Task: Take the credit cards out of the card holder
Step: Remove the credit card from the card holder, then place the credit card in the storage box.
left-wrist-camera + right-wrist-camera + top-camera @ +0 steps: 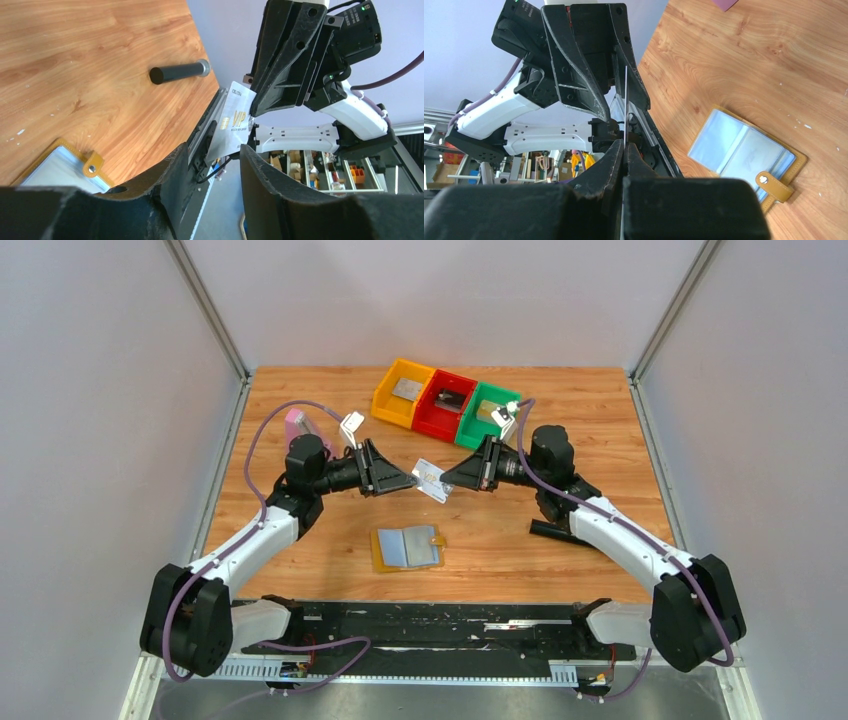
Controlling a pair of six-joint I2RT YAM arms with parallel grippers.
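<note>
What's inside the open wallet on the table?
The card holder lies open, showing shiny light blue sleeves. Whether any cards hide inside those sleeves can't be seen.

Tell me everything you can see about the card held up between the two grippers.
The card is thin, silvery-white plastic with gold VIP lettering and a chip mark. It hangs in mid-air above the table, pinched at one edge by the shut right gripper; the open left gripper flanks its other end.
</note>
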